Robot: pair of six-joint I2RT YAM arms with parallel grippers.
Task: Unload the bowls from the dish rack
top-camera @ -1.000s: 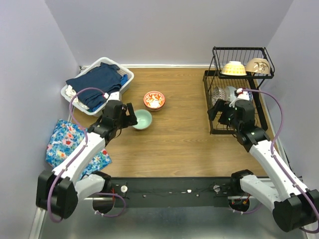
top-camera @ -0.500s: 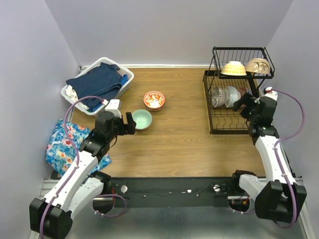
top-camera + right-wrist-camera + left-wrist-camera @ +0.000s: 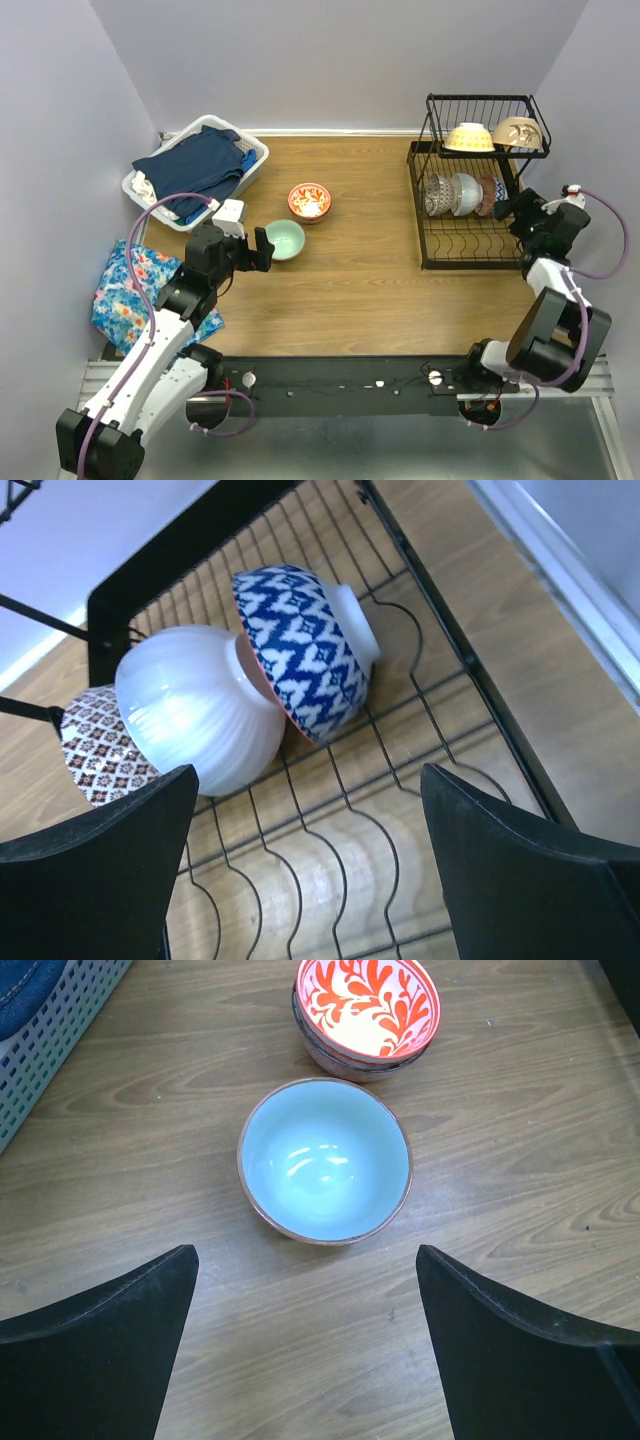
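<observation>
Both the left claw (image 3: 305,1252) and right claw (image 3: 307,770) gape empty; straddle the blue bowl (image 3: 295,650) squarely before closing.

At least 3 bowls (image 3: 286,240) lie left of the dish rack (image 3: 470,262).

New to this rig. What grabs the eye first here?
The black dish rack stands far right, a blue-patterned bowl and a white bowl on edge in its lower tier, facing the open right gripper. Left of centre, a mint bowl sits by a red-orange floral bowl, just ahead of the open left gripper.
</observation>
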